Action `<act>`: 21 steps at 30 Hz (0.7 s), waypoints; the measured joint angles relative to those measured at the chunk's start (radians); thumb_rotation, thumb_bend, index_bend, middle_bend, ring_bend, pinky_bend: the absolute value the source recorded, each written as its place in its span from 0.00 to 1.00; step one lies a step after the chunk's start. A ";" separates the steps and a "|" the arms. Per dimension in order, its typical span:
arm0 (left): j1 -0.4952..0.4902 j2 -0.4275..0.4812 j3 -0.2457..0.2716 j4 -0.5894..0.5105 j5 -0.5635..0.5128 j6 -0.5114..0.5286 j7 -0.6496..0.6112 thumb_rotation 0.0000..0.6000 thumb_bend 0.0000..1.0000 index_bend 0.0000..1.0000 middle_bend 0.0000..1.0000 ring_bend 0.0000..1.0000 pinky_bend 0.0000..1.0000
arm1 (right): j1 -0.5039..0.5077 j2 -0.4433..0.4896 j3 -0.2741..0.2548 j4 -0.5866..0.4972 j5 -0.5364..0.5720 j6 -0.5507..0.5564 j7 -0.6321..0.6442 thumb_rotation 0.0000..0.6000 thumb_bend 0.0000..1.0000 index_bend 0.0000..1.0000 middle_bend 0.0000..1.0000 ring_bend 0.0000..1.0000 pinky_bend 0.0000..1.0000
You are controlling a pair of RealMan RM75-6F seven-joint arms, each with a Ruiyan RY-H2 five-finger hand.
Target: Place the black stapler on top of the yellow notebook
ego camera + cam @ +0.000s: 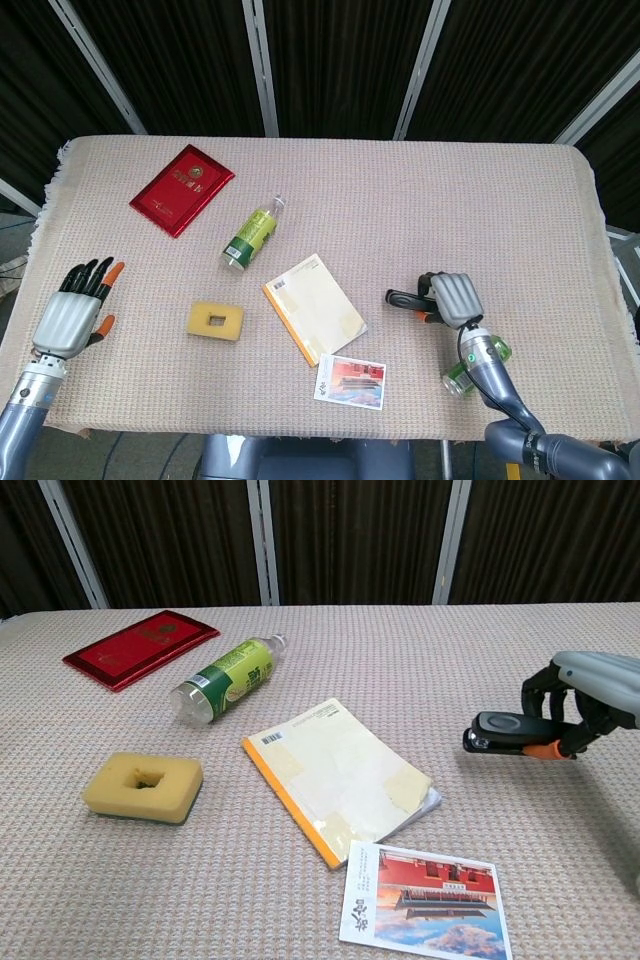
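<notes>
The yellow notebook (pixel 314 307) (pixel 340 778) lies closed near the middle of the table, its orange spine toward the left. My right hand (pixel 455 298) (pixel 585 695) grips the black stapler (pixel 404 298) (pixel 505 732) to the notebook's right, and the chest view shows the stapler lifted clear of the cloth, its nose pointing at the notebook. My left hand (pixel 74 310) rests at the table's left edge with fingers spread and nothing in it; only the head view shows it.
A postcard (pixel 351 381) (pixel 425 901) lies just in front of the notebook. A yellow sponge (pixel 215 320) (pixel 144 786), a green bottle (pixel 251 234) (pixel 224 677) and a red booklet (pixel 182 188) (pixel 140 646) sit to the left. A green bottle (pixel 462 374) lies under my right forearm.
</notes>
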 measured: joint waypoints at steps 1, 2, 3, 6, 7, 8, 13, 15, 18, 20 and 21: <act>0.000 0.000 0.000 0.000 0.001 0.000 -0.001 1.00 0.37 0.00 0.00 0.00 0.10 | -0.002 0.010 0.003 -0.032 0.001 0.009 -0.011 1.00 0.23 0.71 0.52 0.52 0.70; -0.001 0.000 0.001 -0.001 0.002 0.000 -0.002 1.00 0.37 0.00 0.00 0.00 0.10 | -0.003 0.017 0.005 -0.056 0.002 0.016 -0.020 1.00 0.23 0.71 0.52 0.52 0.70; -0.002 0.001 0.002 -0.002 0.004 0.000 -0.003 1.00 0.37 0.00 0.00 0.00 0.10 | -0.003 0.025 0.008 -0.082 0.004 0.023 -0.029 1.00 0.23 0.71 0.52 0.52 0.70; -0.004 0.001 0.003 -0.002 0.007 -0.001 -0.009 1.00 0.37 0.00 0.00 0.00 0.10 | -0.004 0.046 0.018 -0.170 0.014 0.042 -0.067 1.00 0.23 0.71 0.52 0.52 0.70; -0.004 0.001 0.003 -0.002 0.007 -0.001 -0.009 1.00 0.37 0.00 0.00 0.00 0.10 | -0.004 0.052 0.022 -0.204 0.021 0.047 -0.083 1.00 0.23 0.71 0.52 0.52 0.70; -0.005 0.001 0.003 -0.001 0.007 -0.003 -0.009 1.00 0.37 0.00 0.00 0.00 0.10 | -0.003 0.055 0.024 -0.227 0.028 0.050 -0.094 1.00 0.23 0.71 0.52 0.52 0.70; -0.013 -0.003 0.008 0.003 0.011 -0.016 -0.013 1.00 0.37 0.00 0.00 0.00 0.10 | 0.011 0.054 0.033 -0.334 0.073 0.057 -0.173 1.00 0.23 0.71 0.52 0.52 0.70; -0.015 -0.005 0.010 0.007 0.011 -0.022 -0.015 1.00 0.37 0.00 0.00 0.00 0.10 | 0.019 0.043 0.034 -0.359 0.090 0.059 -0.206 1.00 0.23 0.71 0.52 0.52 0.70; -0.019 -0.008 0.011 0.012 0.010 -0.029 -0.020 1.00 0.37 0.00 0.00 0.00 0.10 | 0.036 0.008 0.033 -0.385 0.120 0.061 -0.254 1.00 0.23 0.71 0.52 0.52 0.70; -0.021 -0.009 0.012 0.016 0.009 -0.033 -0.022 1.00 0.37 0.00 0.00 0.00 0.10 | 0.049 -0.022 0.031 -0.392 0.142 0.061 -0.282 1.00 0.23 0.71 0.52 0.52 0.70; -0.022 -0.010 0.012 0.018 0.008 -0.036 -0.023 1.00 0.37 0.00 0.00 0.00 0.10 | 0.054 -0.035 0.030 -0.393 0.151 0.061 -0.294 1.00 0.23 0.71 0.52 0.52 0.70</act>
